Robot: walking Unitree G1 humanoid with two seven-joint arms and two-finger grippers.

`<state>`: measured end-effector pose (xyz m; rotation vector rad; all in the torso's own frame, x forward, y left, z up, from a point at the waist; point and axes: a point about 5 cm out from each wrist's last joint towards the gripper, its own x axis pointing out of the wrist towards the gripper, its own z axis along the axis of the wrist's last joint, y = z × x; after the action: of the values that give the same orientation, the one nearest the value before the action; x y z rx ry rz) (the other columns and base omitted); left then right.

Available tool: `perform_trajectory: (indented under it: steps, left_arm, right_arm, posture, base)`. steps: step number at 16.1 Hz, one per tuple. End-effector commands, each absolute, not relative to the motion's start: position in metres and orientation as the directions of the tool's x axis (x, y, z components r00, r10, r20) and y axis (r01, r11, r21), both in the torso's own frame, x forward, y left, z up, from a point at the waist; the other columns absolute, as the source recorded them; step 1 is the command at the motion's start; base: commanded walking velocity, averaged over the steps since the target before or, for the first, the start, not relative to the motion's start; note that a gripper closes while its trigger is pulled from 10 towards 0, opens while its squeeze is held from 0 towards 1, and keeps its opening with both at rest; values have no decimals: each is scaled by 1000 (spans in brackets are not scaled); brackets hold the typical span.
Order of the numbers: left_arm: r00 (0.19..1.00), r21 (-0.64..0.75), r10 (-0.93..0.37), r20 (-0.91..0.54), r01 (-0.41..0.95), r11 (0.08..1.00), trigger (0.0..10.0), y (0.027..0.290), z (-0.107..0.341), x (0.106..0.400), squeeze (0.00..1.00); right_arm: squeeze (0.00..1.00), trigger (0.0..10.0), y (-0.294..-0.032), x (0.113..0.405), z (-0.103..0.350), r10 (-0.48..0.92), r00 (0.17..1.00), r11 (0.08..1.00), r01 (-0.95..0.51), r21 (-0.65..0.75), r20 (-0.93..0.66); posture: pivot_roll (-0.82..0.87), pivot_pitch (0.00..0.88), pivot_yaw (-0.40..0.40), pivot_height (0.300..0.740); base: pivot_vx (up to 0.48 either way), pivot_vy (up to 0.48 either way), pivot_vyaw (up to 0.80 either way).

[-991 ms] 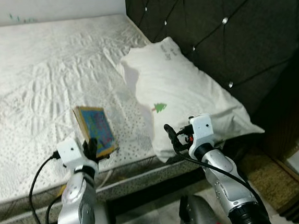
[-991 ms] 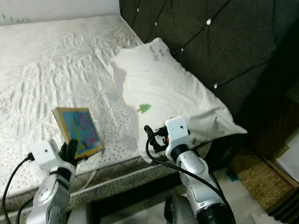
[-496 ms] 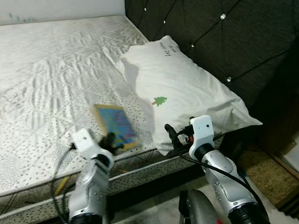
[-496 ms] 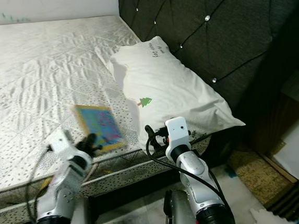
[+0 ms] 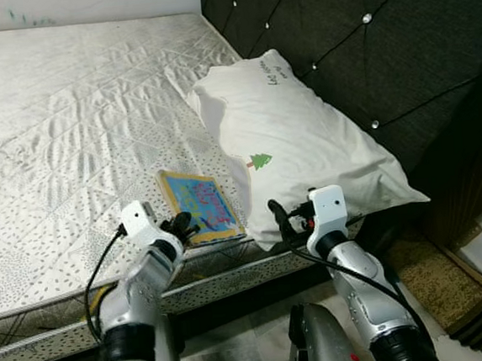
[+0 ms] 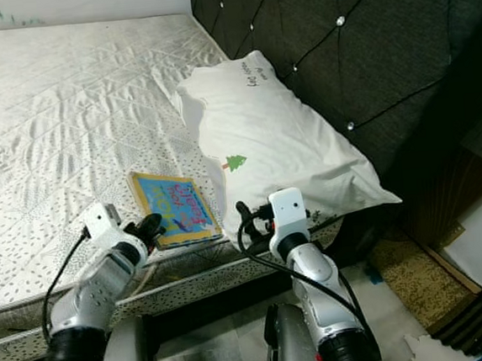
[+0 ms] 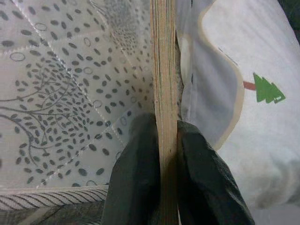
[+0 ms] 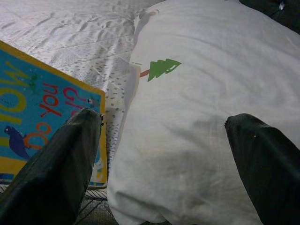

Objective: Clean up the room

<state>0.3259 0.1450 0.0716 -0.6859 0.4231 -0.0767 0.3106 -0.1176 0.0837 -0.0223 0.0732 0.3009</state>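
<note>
On my left, the left gripper has its fingers clamped on the near edge of the book — in the left wrist view the two black pads sit on either side of the thin stack of pages. The book is held tilted up on edge, above the bed near its front edge, just beside the pillow; its far side looks to be touching the pillow's lower corner, though I cannot tell for sure.

I judge the step in hand to be carrying the book right, towards the right gripper. To do it well I would keep the fingers closed and move the wrist steadily, so the pads hold the book without letting it swing into the pillow. It is close to the drop — a loose grip could let it fall.

Further right, the right gripper hovers just off the bed's edge with its fingers spread wide apart, aimed at the pillow's near corner and holding nothing; I would keep it there until the left arm is clear
</note>
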Motion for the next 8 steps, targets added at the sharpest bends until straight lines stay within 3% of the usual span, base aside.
perform_trajectory:
  steps: [1,8]
  left_arm:
    - [874,-630,-274,-401,-46,775,10000,136,64,325,0]
    - [803,-723,-447,-395,29,690,10000,110,68,328,0]
  right_arm:
    - [0,10000,-122,312,86,284,956,958,-287,-24,-70]
    - [0,10000,-124,312,86,278,958,960,-280,-29,-69]
  posture:
    - [22,63,-93,558]
    - [13,62,-88,558]
  base:
    - [0,0,0]
    - [0,0,0]
